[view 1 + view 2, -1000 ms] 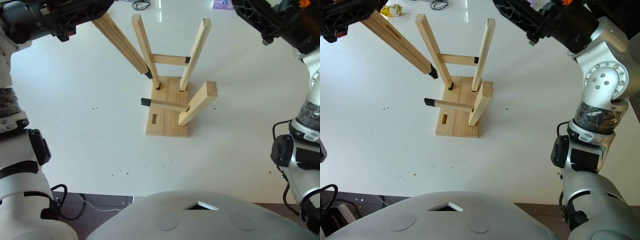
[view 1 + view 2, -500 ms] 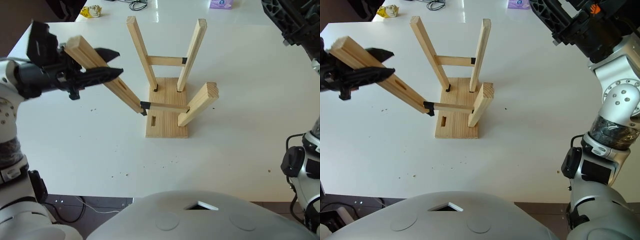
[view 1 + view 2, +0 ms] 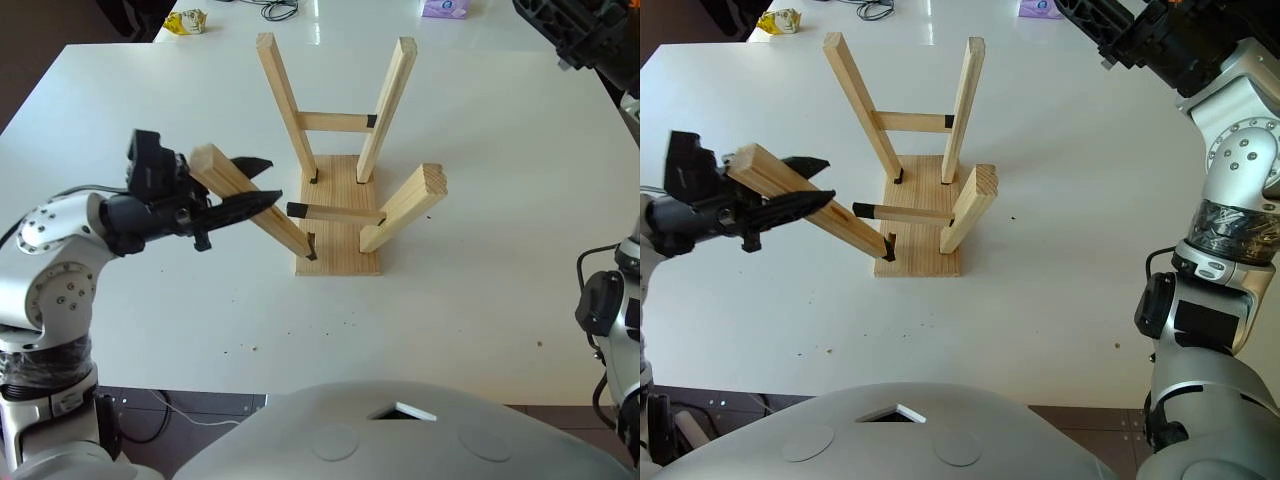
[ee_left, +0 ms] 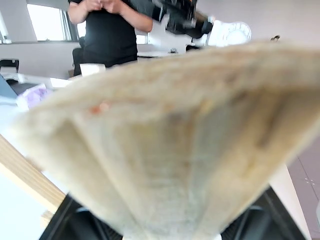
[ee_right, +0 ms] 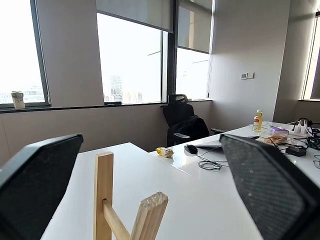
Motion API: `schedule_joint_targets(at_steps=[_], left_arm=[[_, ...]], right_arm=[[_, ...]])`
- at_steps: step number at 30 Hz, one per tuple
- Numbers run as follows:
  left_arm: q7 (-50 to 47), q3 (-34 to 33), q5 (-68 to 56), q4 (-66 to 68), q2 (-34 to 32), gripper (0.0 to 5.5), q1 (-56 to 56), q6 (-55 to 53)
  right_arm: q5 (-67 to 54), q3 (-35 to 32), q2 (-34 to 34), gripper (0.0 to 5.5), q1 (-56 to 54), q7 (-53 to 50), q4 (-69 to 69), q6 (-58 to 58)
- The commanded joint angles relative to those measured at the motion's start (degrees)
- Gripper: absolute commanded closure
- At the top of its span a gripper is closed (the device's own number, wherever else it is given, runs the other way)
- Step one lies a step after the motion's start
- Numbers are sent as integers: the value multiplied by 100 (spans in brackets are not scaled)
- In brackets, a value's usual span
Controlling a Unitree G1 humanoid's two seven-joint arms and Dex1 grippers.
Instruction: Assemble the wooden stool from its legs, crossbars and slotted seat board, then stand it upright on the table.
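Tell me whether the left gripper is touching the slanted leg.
Touching. The left eye view shows the left gripper clamped on both sides of the leg.

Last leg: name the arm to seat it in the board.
Left. The left gripper holds the leg, lower end at the board's near slot; the right gripper is open and raised far from it.

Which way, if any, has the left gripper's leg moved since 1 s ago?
Yes. The leg swung down and nearer: its lower end, earlier by the far-left upright, now sits at the seat board by its near-left slot.
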State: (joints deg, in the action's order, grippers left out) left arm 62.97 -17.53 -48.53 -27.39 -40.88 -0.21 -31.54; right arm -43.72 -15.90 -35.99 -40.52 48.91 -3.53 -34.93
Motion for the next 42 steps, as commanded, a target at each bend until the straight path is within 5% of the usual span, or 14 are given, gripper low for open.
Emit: schedule_joint_targets(at_steps=[1, 42], left_arm=[[135, 385, 611, -117, -121, 346, 422, 426], [149, 886, 473, 189, -275, 346, -138, 947]], right_arm=[[165, 96, 29, 45, -354, 93, -265, 190], [303, 101, 229, 45, 77, -102, 174, 442]])
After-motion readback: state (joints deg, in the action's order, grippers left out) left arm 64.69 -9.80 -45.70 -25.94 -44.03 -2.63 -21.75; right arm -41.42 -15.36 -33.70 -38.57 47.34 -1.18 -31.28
